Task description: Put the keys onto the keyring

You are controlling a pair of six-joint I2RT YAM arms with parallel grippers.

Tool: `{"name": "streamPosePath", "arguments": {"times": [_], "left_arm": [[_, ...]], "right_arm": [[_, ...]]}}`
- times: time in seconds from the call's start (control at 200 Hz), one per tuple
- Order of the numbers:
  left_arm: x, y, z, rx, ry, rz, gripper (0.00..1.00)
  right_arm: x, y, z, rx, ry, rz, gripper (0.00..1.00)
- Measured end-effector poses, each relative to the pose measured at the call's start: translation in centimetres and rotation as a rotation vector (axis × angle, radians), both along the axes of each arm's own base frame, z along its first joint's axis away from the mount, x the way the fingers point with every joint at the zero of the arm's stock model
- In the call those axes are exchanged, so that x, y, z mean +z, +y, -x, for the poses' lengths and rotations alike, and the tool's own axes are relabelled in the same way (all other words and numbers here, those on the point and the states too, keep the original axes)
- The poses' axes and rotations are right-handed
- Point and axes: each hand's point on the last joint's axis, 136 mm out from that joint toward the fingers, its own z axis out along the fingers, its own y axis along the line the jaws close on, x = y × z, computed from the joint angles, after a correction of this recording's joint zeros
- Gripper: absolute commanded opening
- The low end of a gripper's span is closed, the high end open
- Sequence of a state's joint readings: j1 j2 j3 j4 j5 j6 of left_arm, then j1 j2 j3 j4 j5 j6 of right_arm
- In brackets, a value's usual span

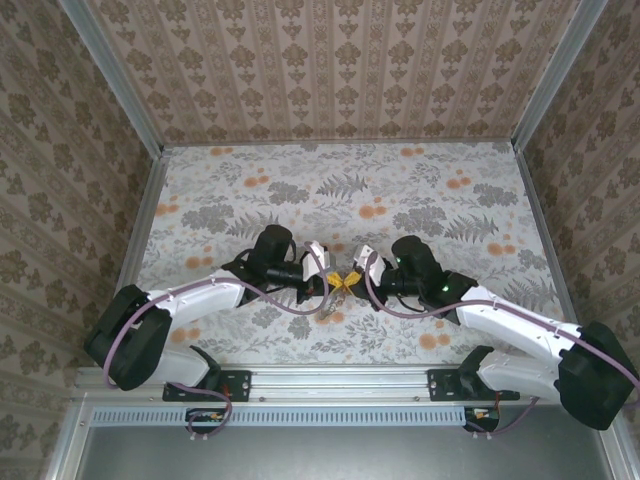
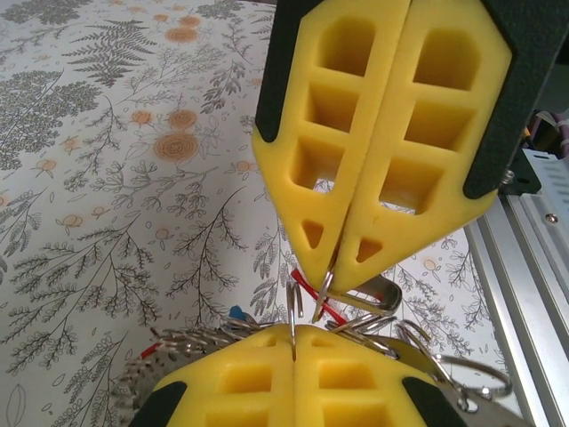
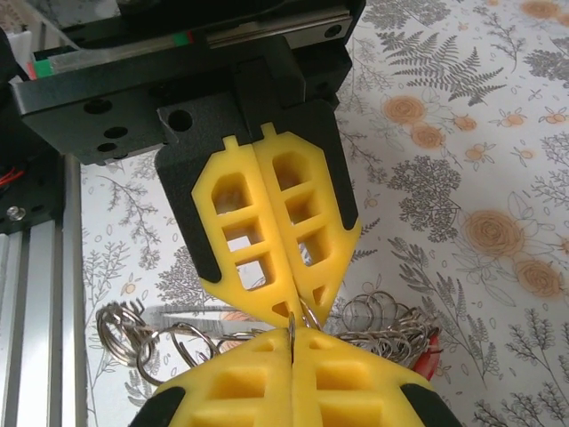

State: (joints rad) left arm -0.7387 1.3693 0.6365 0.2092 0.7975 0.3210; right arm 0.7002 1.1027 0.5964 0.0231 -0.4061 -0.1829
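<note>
At the near middle of the floral counter (image 1: 300, 180), just ahead of the aluminium rail (image 1: 340, 380), two arms meet tip to tip. On the left, the left arm (image 1: 195, 297) reaches in low and roughly level. The left jaws are fully closed, their yellow fingers (image 2: 356, 382) pressed flat together, with a thin silver split ring (image 2: 292, 311) nipped upright in the seam at the tips.

Between the two arms hangs a tangled bunch of further wire rings (image 3: 373, 320), fanning out to both sides of the pinched one. The keys (image 1: 333, 300) sit in this bunch, dangling just under the meeting point. A small blue head (image 2: 236, 312) shows at the left of the tangle, a red head (image 3: 431, 360) at its far edge, and a bright metal blade (image 2: 382, 294) lies behind. I cannot tell whether the bunch touches the counter or hangs clear of it.

On the right, the right jaws are likewise closed tight. The points of their yellow fingers (image 2: 427, 133) bite on the wire of what looks like the same split ring, so the two sets of tips almost touch. Behind them the right arm (image 1: 510, 320) stretches back toward its base
</note>
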Motion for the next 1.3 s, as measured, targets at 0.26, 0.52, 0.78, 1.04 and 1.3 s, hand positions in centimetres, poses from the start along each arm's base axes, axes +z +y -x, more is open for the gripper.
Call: {"name": "streamPosePath", "arguments": {"times": [0.26,0.52,0.78,1.04,1.3], "left_arm": [[0.0,0.0,-0.2,0.012,-0.007,-0.004,0.00],[-0.2,0.1,-0.6,0.030,-0.016,-0.013,0.00],[-0.2,0.1,-0.9,0.047,-0.021,-0.015,0.00],[0.1,-0.1,-1.1,0.047,-0.034,-0.002,0.00],[0.3,-0.1,-1.1,0.046,-0.038,0.003,0.00]], "right_arm": [[0.2,0.1,-0.9,-0.060,-0.040,0.053,0.00],[0.0,0.1,-1.5,-0.105,-0.049,0.119,0.00],[-0.5,-0.5,-2.0,-0.148,-0.053,0.165,0.00],[-0.3,-1.2,-2.2,-0.180,-0.066,0.181,0.00],[-0.4,-1.4,-2.3,-0.195,-0.033,0.168,0.07]]}}
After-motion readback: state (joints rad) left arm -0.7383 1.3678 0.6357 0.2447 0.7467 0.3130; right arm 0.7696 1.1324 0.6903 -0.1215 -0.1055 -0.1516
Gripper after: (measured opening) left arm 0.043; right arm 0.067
